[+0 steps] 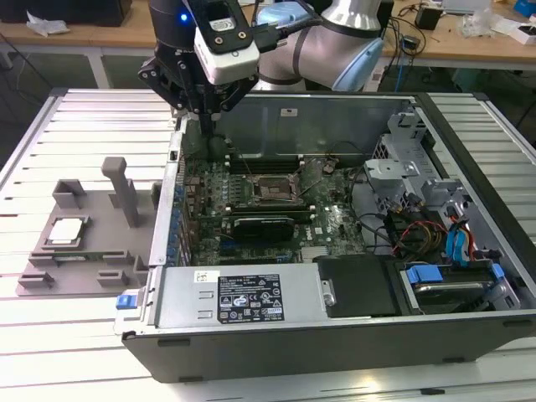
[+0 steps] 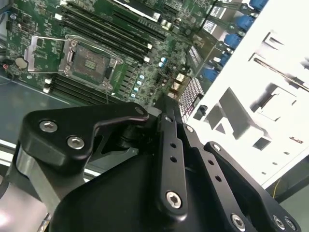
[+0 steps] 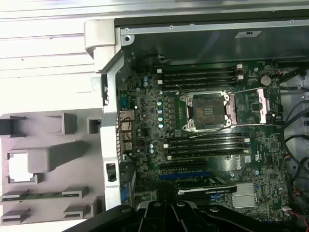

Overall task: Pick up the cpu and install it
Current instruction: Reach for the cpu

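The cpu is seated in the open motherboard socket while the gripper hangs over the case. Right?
Not quite. The cpu lies in the grey fixture tray outside the case, as the exterior view shows. The socket is open but empty, and the gripper does hang over the case.

The cpu [image 1: 67, 231] is silvery metal, the tray [image 1: 94, 253] matt grey plastic.
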`<state>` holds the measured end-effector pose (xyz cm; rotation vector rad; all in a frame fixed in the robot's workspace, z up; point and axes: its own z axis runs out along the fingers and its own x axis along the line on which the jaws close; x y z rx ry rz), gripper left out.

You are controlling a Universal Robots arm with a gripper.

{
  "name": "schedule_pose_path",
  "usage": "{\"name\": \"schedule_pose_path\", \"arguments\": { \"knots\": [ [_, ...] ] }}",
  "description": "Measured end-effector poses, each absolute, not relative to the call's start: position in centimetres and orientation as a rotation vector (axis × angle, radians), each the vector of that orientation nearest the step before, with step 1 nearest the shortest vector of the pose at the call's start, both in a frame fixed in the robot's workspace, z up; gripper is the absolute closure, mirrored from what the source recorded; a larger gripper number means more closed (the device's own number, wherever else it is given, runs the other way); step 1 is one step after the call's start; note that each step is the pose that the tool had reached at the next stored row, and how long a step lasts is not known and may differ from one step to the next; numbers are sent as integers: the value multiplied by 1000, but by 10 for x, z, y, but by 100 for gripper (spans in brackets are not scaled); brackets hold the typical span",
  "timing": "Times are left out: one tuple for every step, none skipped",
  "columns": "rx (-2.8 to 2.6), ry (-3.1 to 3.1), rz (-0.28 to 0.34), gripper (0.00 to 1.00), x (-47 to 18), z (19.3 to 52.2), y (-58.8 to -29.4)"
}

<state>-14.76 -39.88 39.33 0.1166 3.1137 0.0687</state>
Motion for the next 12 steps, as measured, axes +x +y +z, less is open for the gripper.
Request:
{"name": "schedule_pose_path", "arguments": {
  "knots": [
    [117, 3114, 69, 89, -150, 393, -399],
    [116, 3114, 69, 89, -154, 393, -399],
    [117, 3114, 69, 89, -157, 393, -399],
    [117, 3114, 69, 89, -162, 393, -399],
    [117, 3114, 69, 89, -165, 393, -399],
    [116, 3114, 69, 89, -170, 393, -399],
    [117, 3114, 69, 89, -173, 393, -399],
    [117, 3114, 69, 89, -174, 393, -399],
    [117, 3114, 69, 89, -176, 393, -399],
    [117, 3114, 69, 89, -178, 393, -399],
    [117, 3114, 69, 89, -182, 393, -399],
    [116, 3114, 69, 89, -187, 393, -399]
  ]
}}
